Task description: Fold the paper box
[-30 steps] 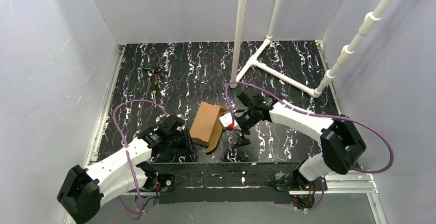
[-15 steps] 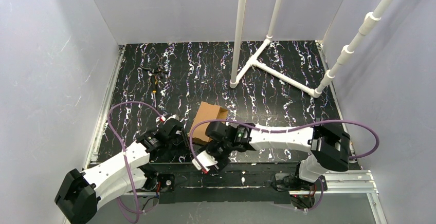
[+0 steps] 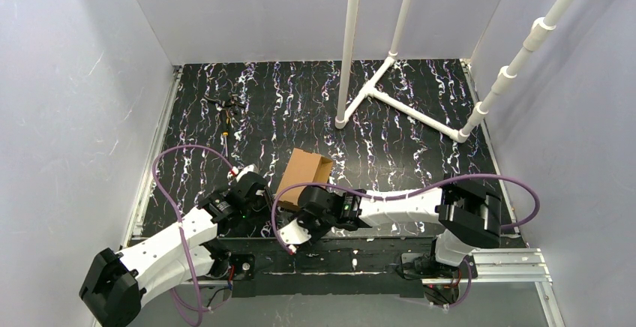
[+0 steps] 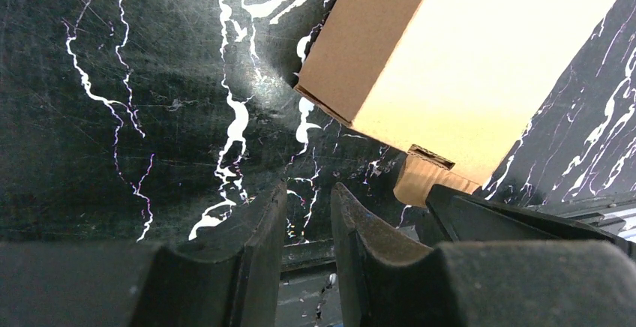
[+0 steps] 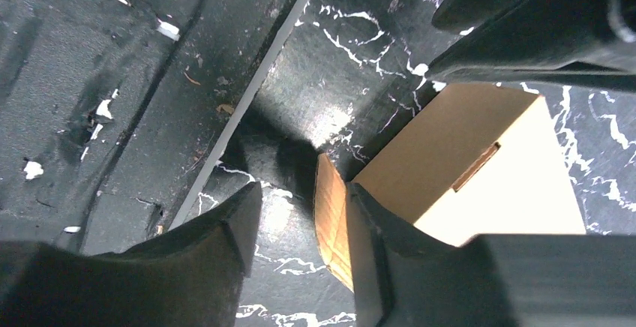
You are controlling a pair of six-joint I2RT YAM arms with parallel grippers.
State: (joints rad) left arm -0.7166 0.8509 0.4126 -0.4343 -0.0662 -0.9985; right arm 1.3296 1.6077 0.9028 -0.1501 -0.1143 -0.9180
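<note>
Your paper box [image 3: 304,171] is sitting nearly folded, one flap [image 5: 330,214] sticking out. Right tool [image 5: 301,201] is straddling that flap, unclamped; left tool [image 4: 307,192] is hovering ajar, empty.

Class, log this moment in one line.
paper box: folded, one flap out | right gripper: open, straddling flap | left gripper: open, empty

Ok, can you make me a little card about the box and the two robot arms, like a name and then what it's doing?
box: brown paper box, already box-shaped, lying on the black marbled table
loose bit: one flap sticks out at the end nearest the arms
right tool: fingers apart, one on each side of that flap, not squeezing it yet
left tool: fingers a little apart, holding nothing, close to the box's corner
folding: not finished, the flap is not tucked in
</note>
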